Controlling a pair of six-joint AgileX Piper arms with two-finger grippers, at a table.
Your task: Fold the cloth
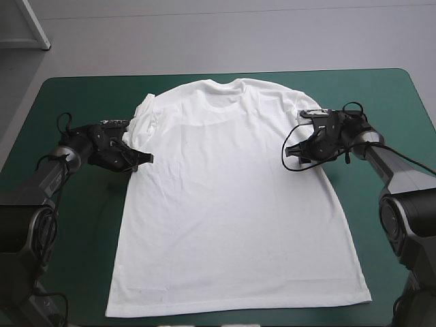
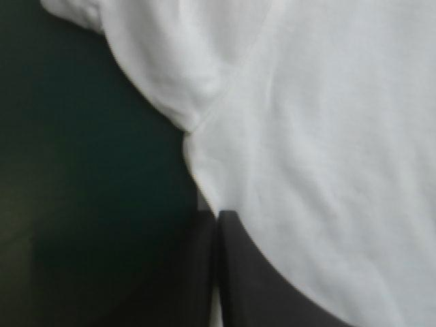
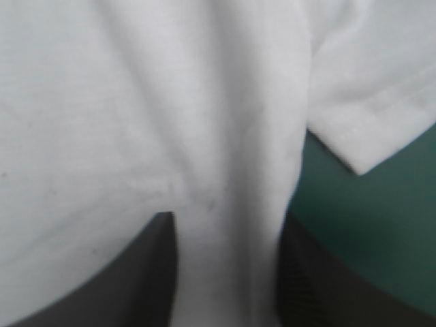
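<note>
We are looking at what is reading as a robotics lab. A black jointed left robot arm [image 1: 41, 182] is stretching in from 8 o'clock and a matching right robot arm [image 1: 396, 167] from 4 o'clock, over a round-cornered table in a teal-green cover [image 1: 82, 95], where one white short-sleeved T-shirt [image 1: 231, 204] is lying. Bare pale grey floor [image 1: 238, 34] is showing at 12 o'clock, and a white frame piece [image 1: 37, 28] at 11.

The left arm [image 1: 44, 180] and right arm [image 1: 395, 167] both reach in low over the table from the near corners, with their wrists turned inward toward each other. The left gripper [image 1: 144, 160] has its fingers [image 2: 252, 286] pinched together at the tips, a sliver of T-shirt [image 1: 231, 204] between them. The right gripper [image 1: 300, 151] has its fingers well apart, with cloth lying in the gap.
</note>
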